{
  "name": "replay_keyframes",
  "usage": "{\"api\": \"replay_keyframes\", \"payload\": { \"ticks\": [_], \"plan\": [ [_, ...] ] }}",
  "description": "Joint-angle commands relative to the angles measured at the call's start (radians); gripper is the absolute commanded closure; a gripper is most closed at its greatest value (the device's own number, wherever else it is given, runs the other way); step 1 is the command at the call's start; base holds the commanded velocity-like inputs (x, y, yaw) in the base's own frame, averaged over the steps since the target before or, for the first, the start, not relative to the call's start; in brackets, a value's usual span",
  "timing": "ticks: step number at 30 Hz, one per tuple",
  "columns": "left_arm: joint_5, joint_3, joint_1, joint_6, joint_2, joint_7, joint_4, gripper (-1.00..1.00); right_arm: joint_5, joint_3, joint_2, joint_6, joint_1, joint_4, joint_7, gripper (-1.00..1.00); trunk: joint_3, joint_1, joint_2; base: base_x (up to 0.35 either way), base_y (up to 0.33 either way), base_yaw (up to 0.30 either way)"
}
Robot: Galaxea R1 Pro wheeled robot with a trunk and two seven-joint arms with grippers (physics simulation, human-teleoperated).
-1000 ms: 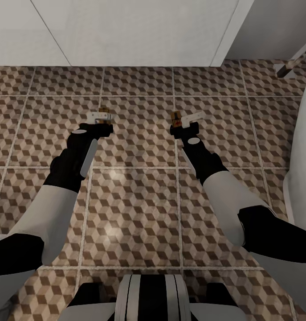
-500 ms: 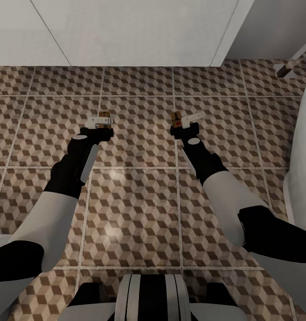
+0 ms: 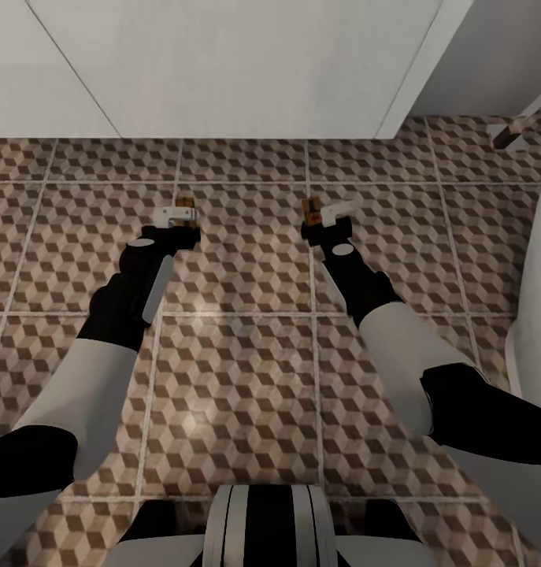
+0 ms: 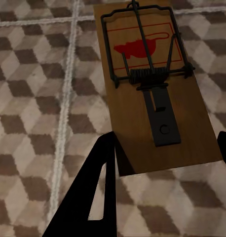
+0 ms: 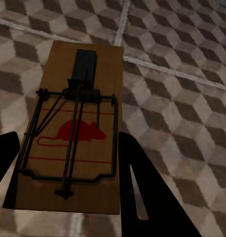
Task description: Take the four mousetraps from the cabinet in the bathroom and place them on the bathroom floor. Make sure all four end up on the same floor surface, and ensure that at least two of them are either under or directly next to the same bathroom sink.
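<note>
The bathroom floor point(image 3: 239, 370) of brown, tan and white cube-patterned tiles with pale grout spreads beneath both grippers. Ahead of them stands a plain white panel point(image 3: 223, 63). A curved white fixture point(image 3: 534, 315) sits beyond the right gripper's outer side.

Seen from above, 2 black-and-white robot arms reach forward over the bathroom floor point(image 3: 239, 370), which is tiled in a brown, tan and white cube pattern with pale grout lines. The left gripper point(image 3: 176, 216) holds a small tan mousetrap point(image 3: 185, 206) between its fingers, and the right gripper point(image 3: 327, 214) holds another mousetrap point(image 3: 310, 209), the 2 well apart. A white wall panel point(image 3: 239, 63) spans the top edge, and a curved white fixture point(image 3: 536, 315) sits at the right.
</note>
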Motion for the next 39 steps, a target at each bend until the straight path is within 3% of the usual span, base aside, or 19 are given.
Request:
{"api": "replay_keyframes", "payload": {
  "ticks": [1, 15, 27, 35, 39],
  "plan": [
    [0.007, -0.002, 0.0, 0.004, 0.0, 0.007, -0.001, 1.0, 0.008, 0.004, 0.0, 0.009, 0.0, -0.001, -0.004, 1.0, -0.001, 0.0, 0.0, 0.197, 0.0, 0.0],
    [0.007, -0.002, 0.009, 0.004, -0.001, 0.006, -0.002, 1.0, -0.001, 0.002, 0.001, 0.023, 0.001, 0.009, 0.003, 1.0, -0.001, 0.0, 0.0, 0.039, 0.0, 0.0],
    [0.008, -0.003, 0.013, 0.004, -0.002, 0.006, -0.002, 1.0, -0.038, -0.002, 0.001, 0.126, 0.0, 0.011, 0.005, 1.0, -0.001, 0.0, 0.0, 0.0, 0.0, 0.0],
    [0.009, -0.003, 0.013, 0.005, -0.003, 0.005, 0.0, 1.0, -0.042, -0.002, 0.001, 0.132, 0.0, 0.009, 0.003, 1.0, -0.001, 0.0, 0.0, 0.0, 0.0, 0.0],
    [0.01, -0.002, 0.013, 0.007, -0.008, 0.006, 0.04, 1.0, -0.042, -0.002, 0.001, 0.131, 0.0, 0.006, 0.004, 1.0, -0.001, 0.0, 0.0, 0.0, 0.0, 0.0]
  ]
}}
